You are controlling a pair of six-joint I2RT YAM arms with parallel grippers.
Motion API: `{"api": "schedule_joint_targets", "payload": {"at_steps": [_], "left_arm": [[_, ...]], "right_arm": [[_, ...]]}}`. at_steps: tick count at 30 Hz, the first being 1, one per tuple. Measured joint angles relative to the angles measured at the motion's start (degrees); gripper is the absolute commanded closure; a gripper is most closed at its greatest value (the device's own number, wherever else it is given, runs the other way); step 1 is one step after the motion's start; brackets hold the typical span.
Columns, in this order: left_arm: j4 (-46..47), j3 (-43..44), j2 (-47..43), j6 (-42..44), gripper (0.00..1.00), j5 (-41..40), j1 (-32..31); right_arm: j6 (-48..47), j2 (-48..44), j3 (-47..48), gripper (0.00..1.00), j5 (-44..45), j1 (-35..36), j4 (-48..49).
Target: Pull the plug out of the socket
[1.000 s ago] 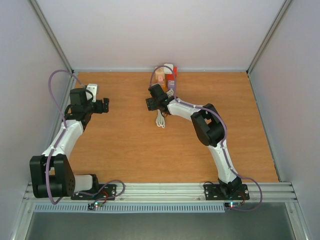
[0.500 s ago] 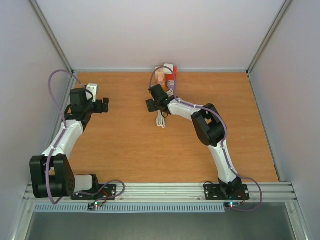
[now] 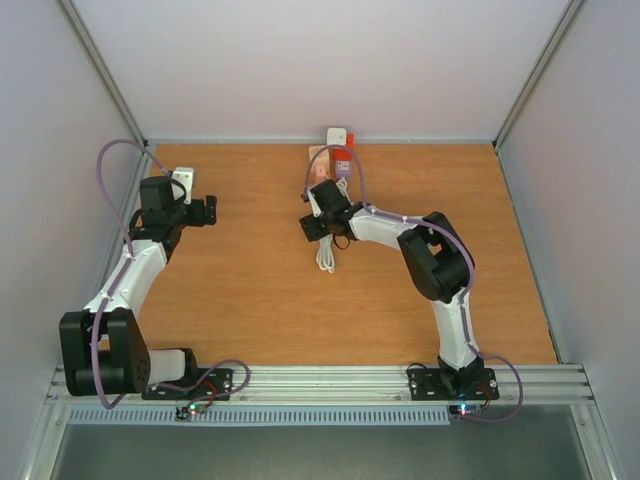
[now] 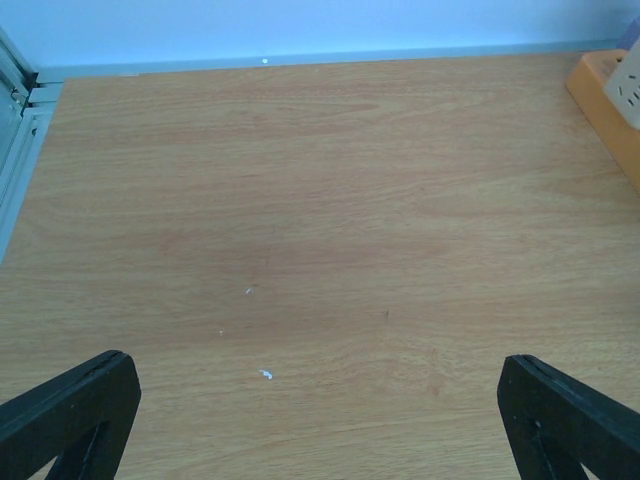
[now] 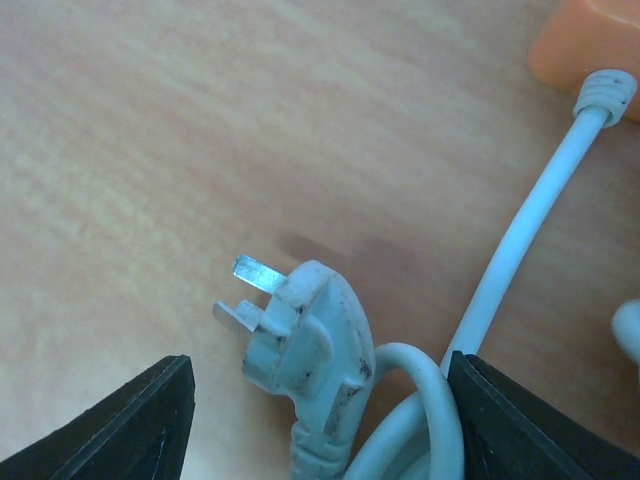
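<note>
My right tool is spread wide, one matte black finger on each side of the plug. The plug is scuffed white moulded plastic with two flat bare metal prongs, and it lies on the wood-grain table. Beyond it a smooth round white cable enters the orange socket block. My left tool is spread too, above the table.

The socket sits midway along the far edge of the table. The plug lies on the table in front of the socket, apart from it and under the right gripper. A cable runs from the socket to just beside the plug. The left gripper hangs well to the left.
</note>
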Motion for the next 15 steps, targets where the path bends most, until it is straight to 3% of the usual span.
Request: {"api": "schedule_joint_targets", "payload": {"at_steps": [15], "left_arm": [[0.0,0.0,0.0,0.0,0.0,-0.1,0.0]], "right_arm": [[-10.4,-17.9,-23.4,0.32,-7.8,0.2,-0.6]]}}
